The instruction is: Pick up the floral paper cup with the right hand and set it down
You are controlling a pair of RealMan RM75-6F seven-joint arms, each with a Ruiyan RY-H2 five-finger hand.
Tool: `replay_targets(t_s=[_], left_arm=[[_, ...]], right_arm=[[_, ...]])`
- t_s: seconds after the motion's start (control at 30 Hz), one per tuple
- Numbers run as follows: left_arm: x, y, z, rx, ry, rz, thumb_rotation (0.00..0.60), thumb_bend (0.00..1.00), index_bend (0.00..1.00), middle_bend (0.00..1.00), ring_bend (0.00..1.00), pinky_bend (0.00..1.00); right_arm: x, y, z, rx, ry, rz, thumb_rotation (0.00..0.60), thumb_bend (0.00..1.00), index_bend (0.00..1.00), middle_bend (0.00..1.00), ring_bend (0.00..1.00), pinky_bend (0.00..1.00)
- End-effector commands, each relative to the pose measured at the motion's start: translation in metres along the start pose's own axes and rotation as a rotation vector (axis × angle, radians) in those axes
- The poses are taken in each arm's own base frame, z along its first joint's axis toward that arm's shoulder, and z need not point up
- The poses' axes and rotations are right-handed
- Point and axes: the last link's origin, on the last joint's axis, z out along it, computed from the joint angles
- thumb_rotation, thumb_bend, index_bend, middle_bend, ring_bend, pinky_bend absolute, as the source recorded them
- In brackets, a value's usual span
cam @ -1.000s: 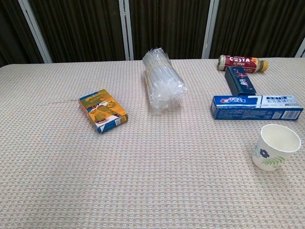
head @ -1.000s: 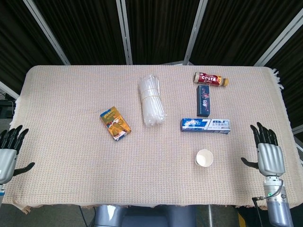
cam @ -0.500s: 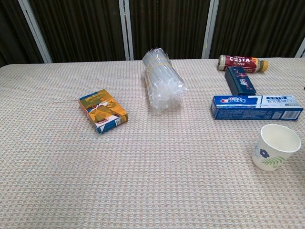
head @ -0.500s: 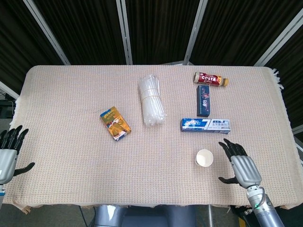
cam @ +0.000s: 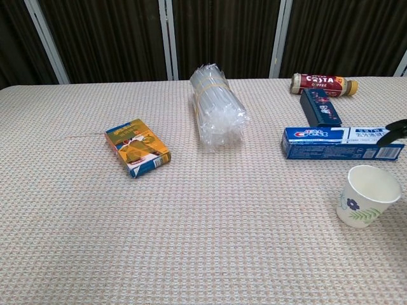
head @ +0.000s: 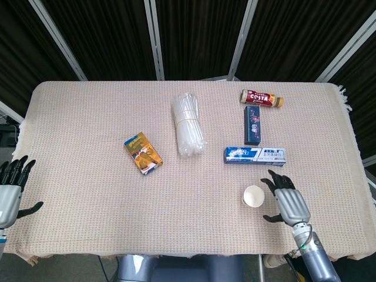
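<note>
The floral paper cup (head: pixel 253 196) (cam: pixel 367 196) stands upright on the cloth near the front right, white with a blue flower and green leaves. My right hand (head: pixel 286 200) hovers just to the right of it, fingers spread and holding nothing, a small gap from the cup. In the chest view only a dark fingertip (cam: pixel 395 128) of that hand shows at the right edge. My left hand (head: pixel 10 192) hangs off the table's left edge, fingers apart and empty.
A blue toothpaste box (head: pixel 255 155) lies just behind the cup. Farther back are a dark blue box (head: pixel 252 125) and a Costa coffee bottle (head: pixel 262 98). A bundle of clear straws (head: pixel 187 124) and an orange packet (head: pixel 143 154) lie mid-table.
My right hand has moved left from the table's right edge to just beside the cup. The cup and the left hand have not moved.
</note>
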Motion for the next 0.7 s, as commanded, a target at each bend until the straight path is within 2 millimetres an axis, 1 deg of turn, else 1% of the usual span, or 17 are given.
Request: replay_targets(t_s=[0.03,0.13,0.23,0.5,0.7], left_arm=[[0.000,0.000,0.000,0.000,-0.001,0.000,0.600,0.01,0.00,0.00,0.00,0.00],[0.000,0.000,0.001,0.000,-0.001,0.000,0.600,0.01,0.00,0.00,0.00,0.00],[0.000,0.000,0.001,0.000,-0.002,0.000,0.600,0.01,0.00,0.00,0.00,0.00],[0.000,0.000,0.000,0.000,-0.002,0.000,0.600,0.01,0.00,0.00,0.00,0.00],[0.000,0.000,0.001,0.000,-0.002,-0.001,0.600,0.01,0.00,0.00,0.00,0.00]], right_arm=[[-0.002,-0.002,0.006,-0.003,0.001,-0.012,0.600,0.13,0.21,0.00,0.00,0.00],[-0.005,-0.003,0.009,-0.006,-0.003,-0.019,0.600,0.13,0.24,0.00,0.00,0.00],[-0.007,-0.005,0.013,-0.008,-0.009,-0.028,0.600,0.14,0.23,0.00,0.00,0.00],[-0.012,-0.008,0.017,-0.012,-0.014,-0.033,0.600,0.15,0.31,0.00,0.00,0.00],[-0.014,-0.014,0.021,-0.001,0.000,-0.019,0.600,0.18,0.39,0.01,0.00,0.00]])
